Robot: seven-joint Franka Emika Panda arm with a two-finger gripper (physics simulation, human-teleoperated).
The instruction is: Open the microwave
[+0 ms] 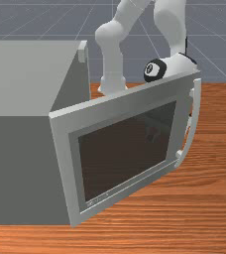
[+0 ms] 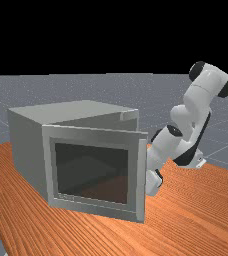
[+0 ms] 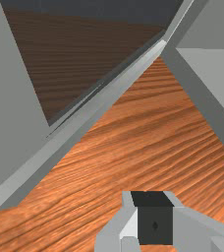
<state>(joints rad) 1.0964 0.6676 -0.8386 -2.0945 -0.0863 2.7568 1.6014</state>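
Note:
In the far view my gripper point(image 2: 153, 183) is beside the door's handle edge, partly hidden behind the door. The grey microwave point(image 1: 21, 158) has its door point(image 1: 63, 163) swung out at a wide angle, with a dark window. A curved pale handle point(image 1: 196, 116) runs down the door's free edge in the front view. In the wrist view the gripper point(image 3: 154, 221) is at the bottom edge, on the door's inner side; no contact with the door point(image 3: 15, 103) can be made out there.
The microwave body point(image 3: 212, 78) and the door meet at the hinge in the wrist view, with wooden table point(image 3: 148, 133) between them. My arm point(image 1: 172, 22) rises behind the door in the front view. Table surface point(image 1: 214, 198) extends past the handle side.

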